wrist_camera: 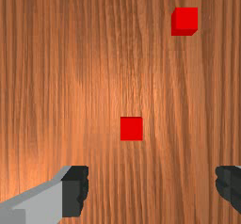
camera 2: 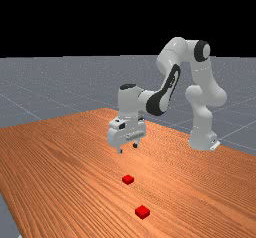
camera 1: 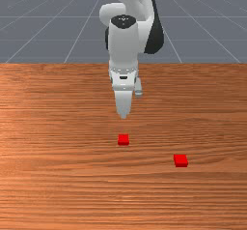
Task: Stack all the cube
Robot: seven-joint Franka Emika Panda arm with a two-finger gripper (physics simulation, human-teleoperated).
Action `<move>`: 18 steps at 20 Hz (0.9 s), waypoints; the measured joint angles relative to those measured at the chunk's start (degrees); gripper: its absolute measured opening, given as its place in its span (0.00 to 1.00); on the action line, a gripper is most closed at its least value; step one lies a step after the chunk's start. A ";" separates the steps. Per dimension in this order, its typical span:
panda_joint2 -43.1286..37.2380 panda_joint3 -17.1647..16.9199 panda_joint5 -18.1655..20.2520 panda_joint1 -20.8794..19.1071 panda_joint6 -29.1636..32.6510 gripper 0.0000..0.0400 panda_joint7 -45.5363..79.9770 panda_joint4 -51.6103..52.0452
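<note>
Orange-brown wood table, grey gridded floor behind. Two red cubes, apart on the wood, unstacked: near cube closer to the gripper; second cube farther out, toward the front view's right. Gripper points down above the table, fingers set wide, nothing between them. Front view: fingers overlap, hard to separate; arm cut off at top edge. Wrist view: both fingers run past the frame edges. Undersides of both cubes hidden.
</note>
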 joint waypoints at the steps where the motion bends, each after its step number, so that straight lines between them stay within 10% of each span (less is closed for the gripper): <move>1: 0.00 0.00 0.00 0.00 0.00 0.62 0.00 0.00; 5: -0.63 -0.47 0.31 0.19 0.02 0.95 2.28 -0.67; 7: -12.26 -4.16 0.53 0.04 -0.05 0.35 19.32 -13.52; 9: -17.56 -6.56 0.78 -0.83 0.00 0.13 39.55 -18.03; 13: -19.51 -7.70 1.58 -0.31 -0.01 0.02 73.78 -19.78; 18: -16.07 -8.02 2.72 -0.18 -1.00 0.00 80.16 -17.13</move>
